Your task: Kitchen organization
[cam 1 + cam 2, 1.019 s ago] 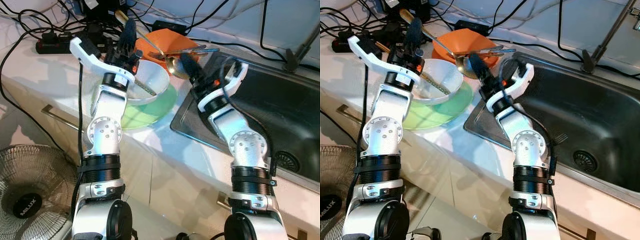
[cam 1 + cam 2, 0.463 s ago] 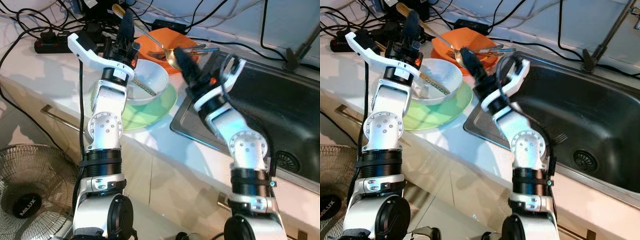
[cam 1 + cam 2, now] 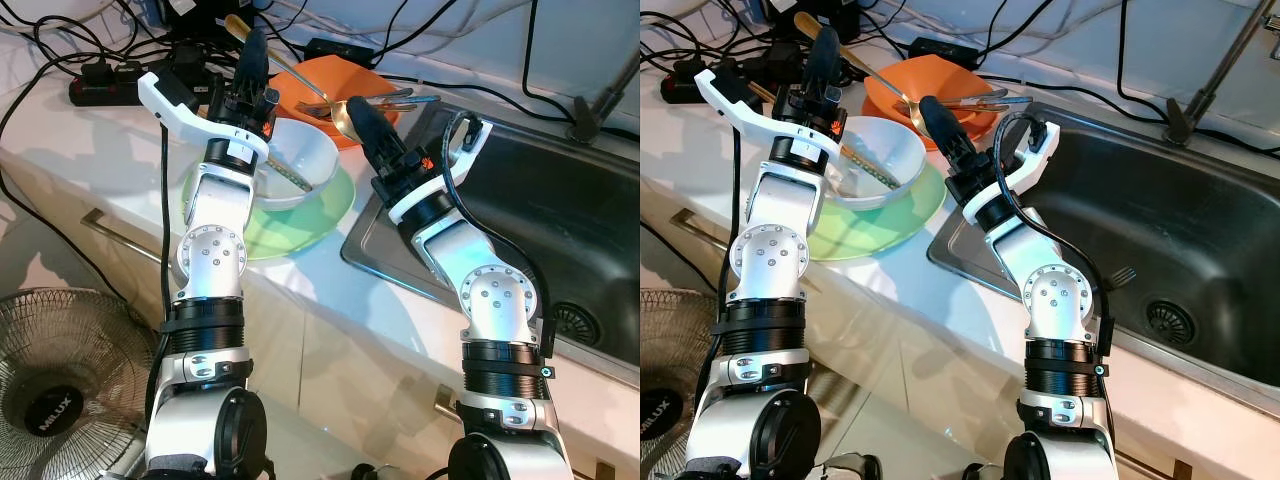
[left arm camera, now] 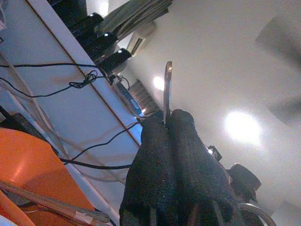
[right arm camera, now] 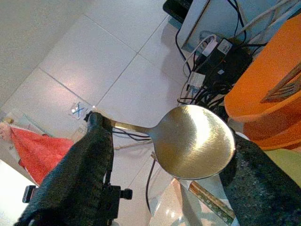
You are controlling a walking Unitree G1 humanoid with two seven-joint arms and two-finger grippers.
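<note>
White stone-look countertop [image 3: 95, 160] with a stainless steel sink [image 3: 560, 230] sunk into it, just right of the right gripper [image 3: 358, 112]. Pale tiled floor below, cream cabinet fronts with metal bar handles. Left gripper [image 3: 255, 50] raised over the counter, fingers pressed together and clamped on the handle of the long gold metal spoon [image 5: 195, 141]. Spoon slants from there down toward the right gripper, whose fingers [image 5: 89, 155] stand apart with the spoon's round end sitting between them; can't tell if either pad actually touches it. Orange plastic bowl [image 3: 320, 78] just behind both grippers, with a couple of utensils laid across its rim. Plain white bowl [image 3: 312, 160] right below the left gripper, stick-like utensil leaning inside, sitting on a light green plate [image 3: 322, 215]. Black power strip [image 3: 100, 92] and a mess of black cables along the wall to the left of the left gripper. Round wire-grille floor fan [image 3: 45, 385] way down by the robot's left side, hub badge reads "MILUX". No other readable writing.
</note>
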